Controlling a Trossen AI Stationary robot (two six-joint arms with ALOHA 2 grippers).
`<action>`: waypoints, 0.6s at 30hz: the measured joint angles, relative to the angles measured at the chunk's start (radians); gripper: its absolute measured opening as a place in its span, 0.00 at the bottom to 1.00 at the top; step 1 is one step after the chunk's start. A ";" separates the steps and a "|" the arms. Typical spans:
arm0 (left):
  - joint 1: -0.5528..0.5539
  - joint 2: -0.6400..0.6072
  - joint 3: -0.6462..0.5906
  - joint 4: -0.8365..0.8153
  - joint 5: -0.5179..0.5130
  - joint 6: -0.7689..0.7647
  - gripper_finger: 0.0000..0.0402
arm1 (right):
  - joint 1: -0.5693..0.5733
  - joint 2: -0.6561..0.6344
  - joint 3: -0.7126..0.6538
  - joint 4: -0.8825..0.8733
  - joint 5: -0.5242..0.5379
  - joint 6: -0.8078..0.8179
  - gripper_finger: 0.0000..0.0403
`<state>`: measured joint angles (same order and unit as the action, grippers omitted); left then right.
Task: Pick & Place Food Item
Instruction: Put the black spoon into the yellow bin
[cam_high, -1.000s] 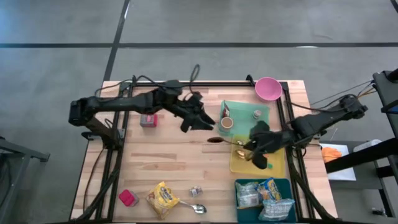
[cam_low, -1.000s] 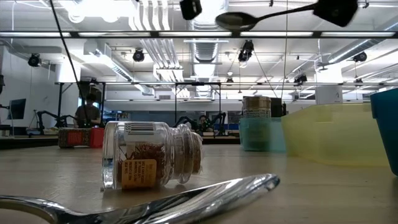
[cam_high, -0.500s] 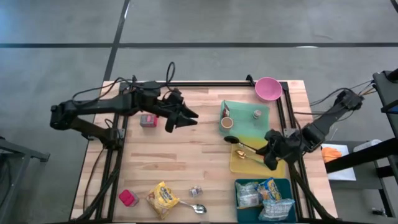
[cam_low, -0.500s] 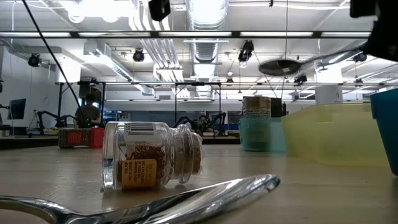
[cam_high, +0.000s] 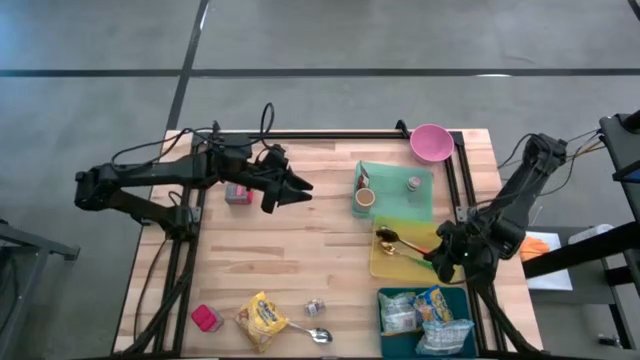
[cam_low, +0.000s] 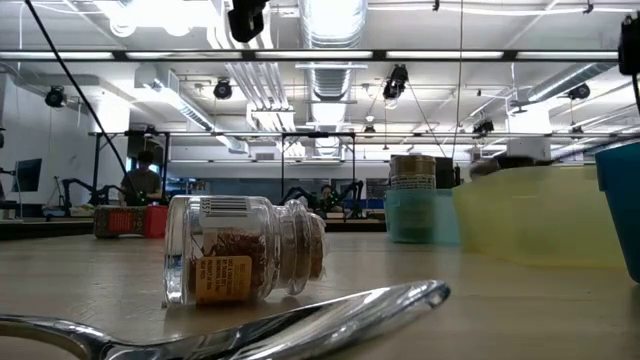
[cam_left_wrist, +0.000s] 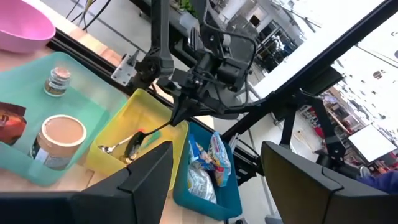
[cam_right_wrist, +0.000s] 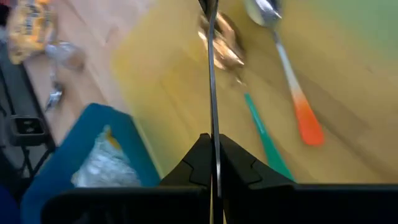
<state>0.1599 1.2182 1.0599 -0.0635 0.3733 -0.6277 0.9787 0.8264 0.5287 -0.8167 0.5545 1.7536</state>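
The left tool (cam_high: 288, 190) hovers half open and empty over the worktop (cam_high: 280, 270). The right tool (cam_high: 447, 258) pinches a spoon (cam_high: 403, 246), its handle running toward ten o'clock over the yellow bin (cam_high: 382, 268).

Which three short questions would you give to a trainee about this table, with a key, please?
1. True or false: the right tool is shut on the thin handle of a metal spoon over the yellow plastic bin.
2. Multiple choice: the crinkly snack packets lie in A) the pink round bowl, B) the blue plastic bin, C) the green plastic tray.
3. Fill in: the left tool, above the wooden table, holds nothing and its jaws stand ____.

Key: 1 true; 2 B; 3 open.
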 joint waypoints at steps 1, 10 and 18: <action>0.000 0.000 0.000 0.002 0.000 0.000 0.62 | 0.010 0.004 -0.011 -0.004 -0.002 0.032 0.02; 0.000 0.000 0.000 0.016 0.000 0.002 0.62 | 0.018 0.065 -0.055 -0.025 -0.013 0.190 0.02; 0.000 0.000 0.000 0.015 -0.008 0.000 0.62 | -0.029 0.175 -0.053 -0.031 -0.011 0.226 0.02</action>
<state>0.1596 1.2182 1.0595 -0.0486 0.3657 -0.6279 0.9495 1.0014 0.4759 -0.8479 0.5437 1.9793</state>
